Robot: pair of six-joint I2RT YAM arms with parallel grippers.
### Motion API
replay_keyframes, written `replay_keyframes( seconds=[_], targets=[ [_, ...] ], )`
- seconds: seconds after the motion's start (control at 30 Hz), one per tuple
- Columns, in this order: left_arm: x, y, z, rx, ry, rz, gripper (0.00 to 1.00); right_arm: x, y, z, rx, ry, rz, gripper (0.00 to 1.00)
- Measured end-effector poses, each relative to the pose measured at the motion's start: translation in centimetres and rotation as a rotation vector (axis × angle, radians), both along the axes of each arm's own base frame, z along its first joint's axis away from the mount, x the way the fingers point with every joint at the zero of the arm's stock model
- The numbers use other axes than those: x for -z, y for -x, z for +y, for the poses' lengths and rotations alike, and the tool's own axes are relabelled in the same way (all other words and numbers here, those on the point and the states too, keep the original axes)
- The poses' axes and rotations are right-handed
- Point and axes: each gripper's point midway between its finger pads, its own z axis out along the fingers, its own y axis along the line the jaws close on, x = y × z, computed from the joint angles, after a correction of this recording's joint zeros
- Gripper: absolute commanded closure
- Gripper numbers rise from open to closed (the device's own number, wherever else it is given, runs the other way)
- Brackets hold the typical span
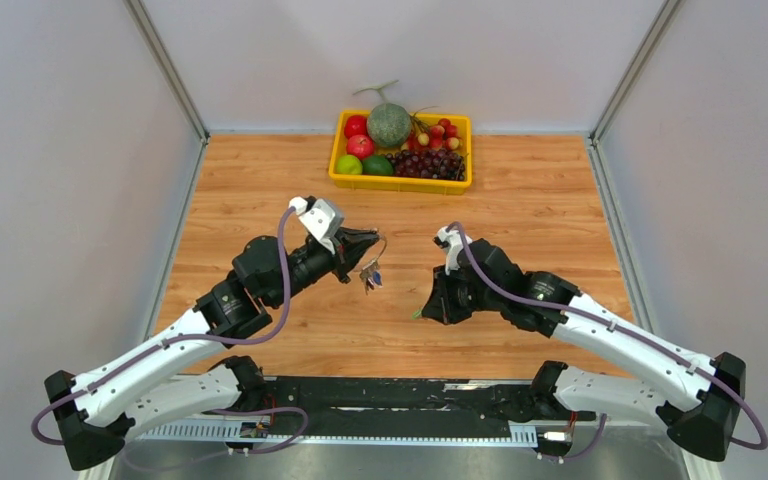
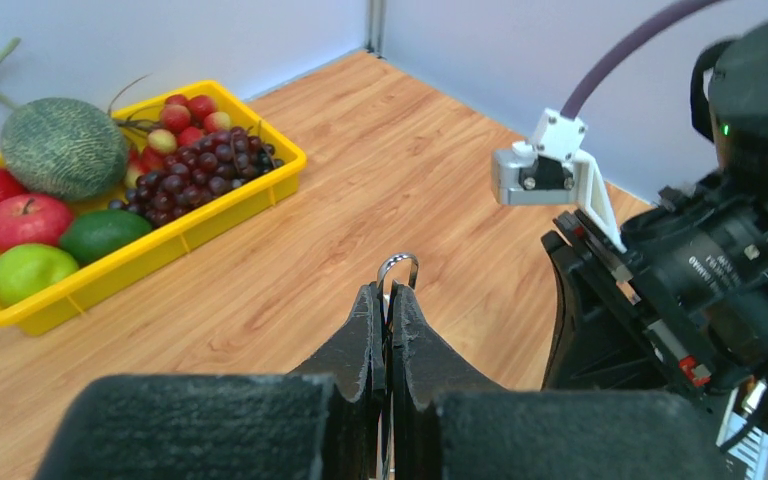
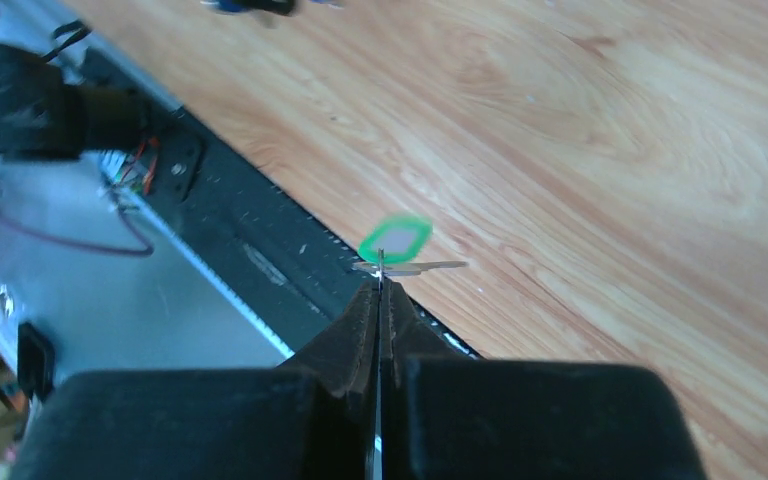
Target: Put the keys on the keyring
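Top external view, starting at the near edge: both arms reach out from their bases over the wooden table (image 1: 550, 215). Nearest, the right gripper (image 1: 424, 310) points down and to the left, its jaws closed tight on the green-headed key (image 3: 395, 238). In the right wrist view the blurred green head sticks out just past the fingertips. A little farther in, the left gripper (image 1: 370, 240) sits above the wood, jaws pinched shut on the keyring (image 2: 397, 257), whose wire loop pokes out beyond the tips. Other keys (image 1: 370, 277), one with a bluish head, hang from the ring, apart from the green one. At the far edge stands a yellow tray (image 1: 400, 183) of fruit.
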Motion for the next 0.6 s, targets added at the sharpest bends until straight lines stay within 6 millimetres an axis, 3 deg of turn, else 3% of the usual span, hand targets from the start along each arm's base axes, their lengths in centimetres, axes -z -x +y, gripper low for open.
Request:
replay_keyframes(
  seconds=[0.33,0.6],
  targets=[
    [-1.2,2.5,-0.9,0.15,0.017,-0.046,1.0,-7.5,2.9,3.0,-0.383,-0.18,-0.136,1.0],
    [-2.6,4.8,-1.2,0.266,0.067,-0.107,1.0,-11.9,4.4,4.7,-0.533,-0.335,-0.162,1.0]
  ],
)
